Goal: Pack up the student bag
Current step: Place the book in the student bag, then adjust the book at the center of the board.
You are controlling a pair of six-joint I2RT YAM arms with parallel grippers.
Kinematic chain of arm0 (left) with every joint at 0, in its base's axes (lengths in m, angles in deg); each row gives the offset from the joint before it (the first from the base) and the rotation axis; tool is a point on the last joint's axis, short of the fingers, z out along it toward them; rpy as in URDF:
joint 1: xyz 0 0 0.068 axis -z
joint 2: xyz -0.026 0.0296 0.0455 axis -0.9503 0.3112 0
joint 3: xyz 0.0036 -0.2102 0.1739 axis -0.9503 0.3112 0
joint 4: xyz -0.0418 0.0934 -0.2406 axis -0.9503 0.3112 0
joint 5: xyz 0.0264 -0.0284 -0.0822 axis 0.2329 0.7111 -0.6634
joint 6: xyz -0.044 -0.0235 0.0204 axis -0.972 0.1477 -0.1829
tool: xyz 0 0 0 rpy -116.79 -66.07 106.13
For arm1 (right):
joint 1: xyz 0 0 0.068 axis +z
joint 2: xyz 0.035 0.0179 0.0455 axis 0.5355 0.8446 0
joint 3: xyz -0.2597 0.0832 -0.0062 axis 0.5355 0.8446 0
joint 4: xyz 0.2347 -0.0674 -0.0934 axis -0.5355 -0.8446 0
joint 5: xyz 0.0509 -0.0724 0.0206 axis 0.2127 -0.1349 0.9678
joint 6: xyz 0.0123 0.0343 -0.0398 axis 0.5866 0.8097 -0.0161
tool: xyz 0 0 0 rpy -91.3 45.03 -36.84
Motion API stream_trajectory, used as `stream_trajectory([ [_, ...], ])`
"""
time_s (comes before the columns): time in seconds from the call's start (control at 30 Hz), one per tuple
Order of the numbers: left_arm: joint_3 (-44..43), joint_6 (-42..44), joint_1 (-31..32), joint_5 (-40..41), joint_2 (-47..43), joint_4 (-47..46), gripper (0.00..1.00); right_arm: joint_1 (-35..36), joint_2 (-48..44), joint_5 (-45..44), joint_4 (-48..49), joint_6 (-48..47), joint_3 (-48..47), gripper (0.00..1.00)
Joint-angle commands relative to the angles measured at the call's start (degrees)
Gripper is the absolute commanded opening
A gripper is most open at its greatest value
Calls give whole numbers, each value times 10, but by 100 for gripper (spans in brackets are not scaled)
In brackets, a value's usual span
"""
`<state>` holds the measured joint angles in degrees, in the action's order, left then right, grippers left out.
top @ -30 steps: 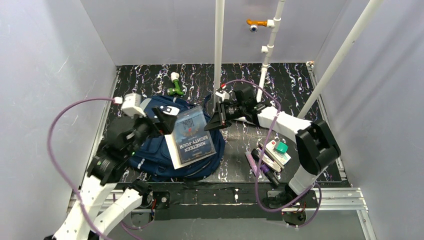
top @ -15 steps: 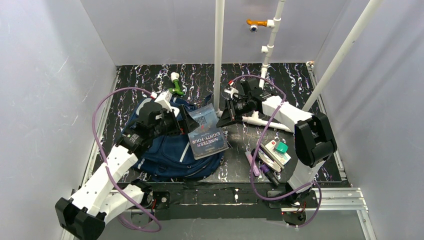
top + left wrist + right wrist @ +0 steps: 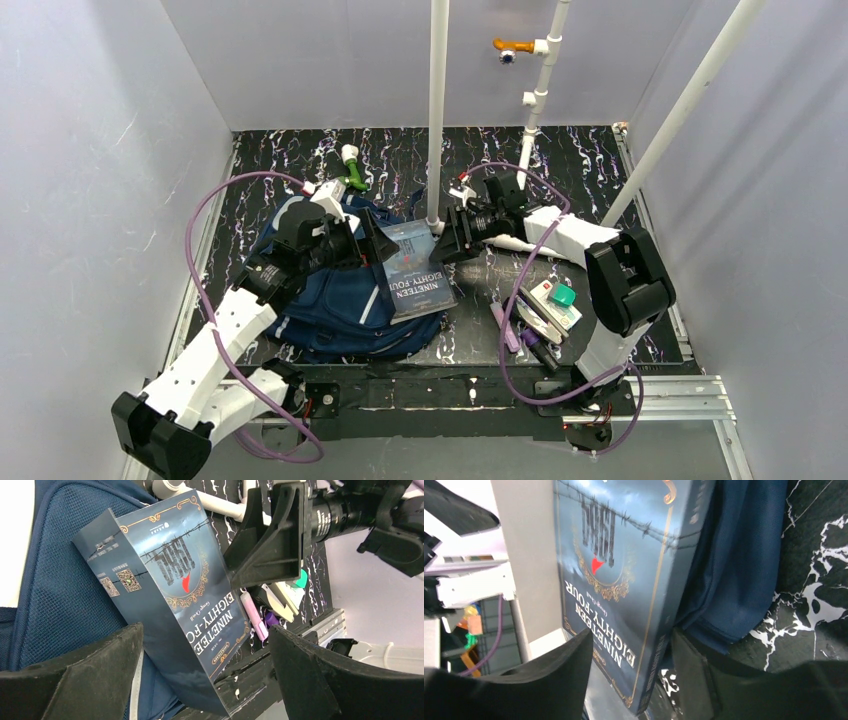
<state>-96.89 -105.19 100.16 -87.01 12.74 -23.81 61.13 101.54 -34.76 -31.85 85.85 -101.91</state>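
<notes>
The student bag (image 3: pixel 330 300), navy-blue fabric, lies at the left of the marbled table. A dark blue book titled Nineteen Eighty-Four (image 3: pixel 415 268) leans on the bag's right side, tilted. My right gripper (image 3: pixel 447 237) straddles the book's far right corner. In the right wrist view its jaws (image 3: pixel 634 645) stand a little apart, with a gap on the cover side of the book (image 3: pixel 619 565), next to the bag fabric (image 3: pixel 739 555). My left gripper (image 3: pixel 375 245) hovers over the bag, wide open. Its fingers (image 3: pixel 205 645) frame the book (image 3: pixel 170 580) without touching it.
A white pole (image 3: pixel 437 110) rises just behind the book. A green and white item (image 3: pixel 350 168) lies behind the bag. Stationery lies at the right front: a box with a green cap (image 3: pixel 557 300) and pink and purple markers (image 3: pixel 505 328).
My left arm came lower over the bag by the book. The book sank lower. The right jaws parted around the book's corner.
</notes>
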Motion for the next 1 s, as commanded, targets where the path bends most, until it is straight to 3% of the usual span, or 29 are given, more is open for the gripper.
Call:
stream_trajectory([
  [0.0,13,-15,-1,-7,-8,-5,94,0,-58,9,69,28,47,74],
  [0.13,51,-52,-1,-51,7,-56,93,0,-107,-35,86,47,114,96],
  [0.27,63,-78,0,-74,27,-82,92,8,-145,-47,159,116,194,98],
  [0.43,70,-82,0,-76,24,-88,91,86,-170,-69,361,261,277,98],
  [0.5,73,-86,0,-75,22,-89,91,98,-182,-101,437,340,313,88],
  [0.63,81,-91,0,-76,14,-86,91,99,-216,-167,555,454,370,40],
  [0.7,66,-66,0,-59,4,-51,91,98,-240,-171,513,439,358,24],
  [0.73,54,-48,0,-45,-3,-29,92,98,-254,-173,444,401,339,22],
  [0.87,-18,8,-1,56,-33,81,97,98,-289,-244,8,150,183,11],
  [0.97,-75,32,-5,120,-35,145,98,98,-297,-319,-118,28,96,6],
])
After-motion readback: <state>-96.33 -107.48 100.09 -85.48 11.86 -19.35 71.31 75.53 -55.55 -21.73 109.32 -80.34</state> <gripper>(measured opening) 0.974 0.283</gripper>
